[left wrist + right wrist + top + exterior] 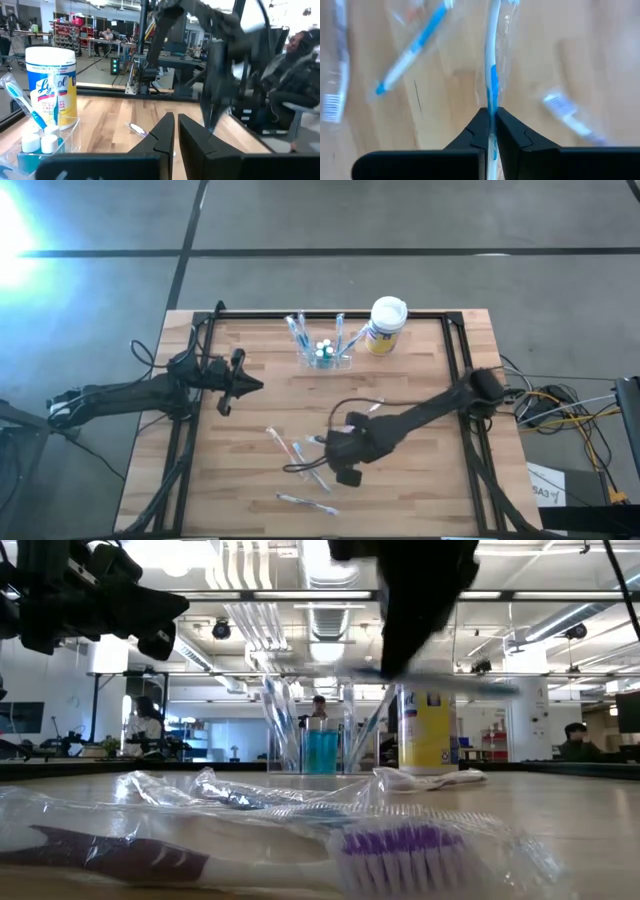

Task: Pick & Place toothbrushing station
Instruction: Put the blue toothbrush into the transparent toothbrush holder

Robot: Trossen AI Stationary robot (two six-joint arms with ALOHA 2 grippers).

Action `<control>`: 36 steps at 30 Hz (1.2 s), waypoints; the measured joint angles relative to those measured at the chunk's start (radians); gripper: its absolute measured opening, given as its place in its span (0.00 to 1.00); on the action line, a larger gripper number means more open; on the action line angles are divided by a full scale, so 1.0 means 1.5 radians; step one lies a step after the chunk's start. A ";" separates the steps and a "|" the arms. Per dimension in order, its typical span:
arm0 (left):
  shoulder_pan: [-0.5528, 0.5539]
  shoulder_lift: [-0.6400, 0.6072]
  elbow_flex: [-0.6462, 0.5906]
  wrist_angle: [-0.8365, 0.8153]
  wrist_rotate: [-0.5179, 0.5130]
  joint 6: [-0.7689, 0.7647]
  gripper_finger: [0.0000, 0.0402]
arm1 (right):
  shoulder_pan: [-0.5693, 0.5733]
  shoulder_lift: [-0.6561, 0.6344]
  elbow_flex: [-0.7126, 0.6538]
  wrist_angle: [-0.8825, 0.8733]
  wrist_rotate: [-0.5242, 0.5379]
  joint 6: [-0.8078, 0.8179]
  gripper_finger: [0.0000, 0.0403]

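Clear plastic holder (325,356) stands near the far edge of the table (420,480), holding bagged toothbrushes, with a white-lidded wipes can (386,326) just beside it. Toward the near edge, the right hand (490,116) is clamped on a blue-and-white toothbrush in a clear wrapper (491,60); other wrapped toothbrushes (283,446) lie around it. Over the table's left side, the left hand (175,126) has its fingers together, holding nothing.
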 joint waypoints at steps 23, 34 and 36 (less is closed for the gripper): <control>-0.107 0.199 0.050 0.214 -0.075 0.109 0.28 | -0.128 -0.268 -0.437 0.857 0.093 -0.426 0.03; -0.110 0.346 0.176 0.212 -0.074 0.173 0.49 | -0.173 -0.267 -0.403 0.865 0.090 -0.488 0.03; -0.111 0.371 0.199 0.214 -0.073 0.172 0.49 | -0.176 -0.267 -0.399 0.863 0.090 -0.499 0.03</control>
